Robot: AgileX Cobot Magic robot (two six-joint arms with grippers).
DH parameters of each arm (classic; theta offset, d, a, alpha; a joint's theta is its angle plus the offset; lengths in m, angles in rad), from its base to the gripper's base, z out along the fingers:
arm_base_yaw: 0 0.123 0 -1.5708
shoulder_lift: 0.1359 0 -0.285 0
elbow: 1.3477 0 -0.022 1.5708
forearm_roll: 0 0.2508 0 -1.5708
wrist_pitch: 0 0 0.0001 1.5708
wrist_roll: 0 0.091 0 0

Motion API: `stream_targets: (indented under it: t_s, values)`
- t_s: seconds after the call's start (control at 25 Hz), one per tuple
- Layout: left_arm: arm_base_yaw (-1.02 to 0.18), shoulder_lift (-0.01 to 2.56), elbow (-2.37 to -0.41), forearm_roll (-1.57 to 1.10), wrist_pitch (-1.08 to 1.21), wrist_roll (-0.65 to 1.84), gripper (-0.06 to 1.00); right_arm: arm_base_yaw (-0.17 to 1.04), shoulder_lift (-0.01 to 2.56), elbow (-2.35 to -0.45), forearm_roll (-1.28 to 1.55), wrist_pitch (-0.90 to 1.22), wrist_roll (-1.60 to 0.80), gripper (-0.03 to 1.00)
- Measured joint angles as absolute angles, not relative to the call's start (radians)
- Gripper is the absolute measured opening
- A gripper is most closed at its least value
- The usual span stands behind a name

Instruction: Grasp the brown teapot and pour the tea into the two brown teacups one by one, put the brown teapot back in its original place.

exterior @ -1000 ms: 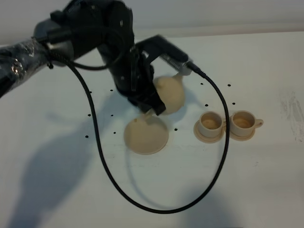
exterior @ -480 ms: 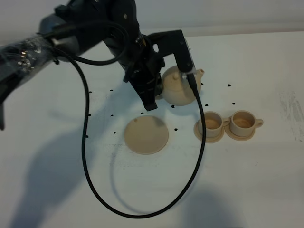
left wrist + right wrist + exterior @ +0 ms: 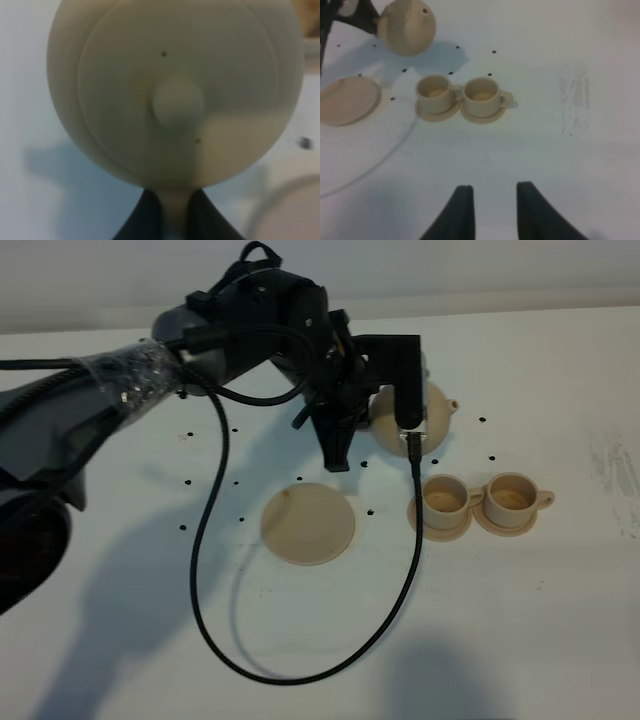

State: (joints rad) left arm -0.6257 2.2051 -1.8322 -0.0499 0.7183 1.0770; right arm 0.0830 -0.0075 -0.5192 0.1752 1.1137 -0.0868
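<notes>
Right of the big saucer (image 3: 308, 524), your left claw (image 3: 175, 212) pinches the handle of the brown teapot (image 3: 434, 422). It is round, pale tan, with a knob on top, just behind the two brown teacups (image 3: 443, 498). Your right claw (image 3: 494, 197) is open and empty.

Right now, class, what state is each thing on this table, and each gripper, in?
brown teapot: lid on, handle gripped, off the large saucer.
two brown teacups: upright on small saucers.
large saucer: bare.
left gripper: shut on teapot handle.
right gripper: open, empty.
</notes>
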Motion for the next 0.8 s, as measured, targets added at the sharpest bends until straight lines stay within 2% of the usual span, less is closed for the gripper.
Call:
stream_targets:
  t_s: [0.28, 0.8]
  values:
    - [-0.65, 2.256, -1.914, 0.0, 0.688, 1.132, 0.08, 0.083, -0.008, -0.519, 0.175, 1.114, -0.087, 0.2]
    - [-0.652, 2.257, -1.922, 0.02, 0.648, 1.257, 0.08, 0.083, -0.008, -0.519, 0.175, 1.114, -0.087, 0.2]
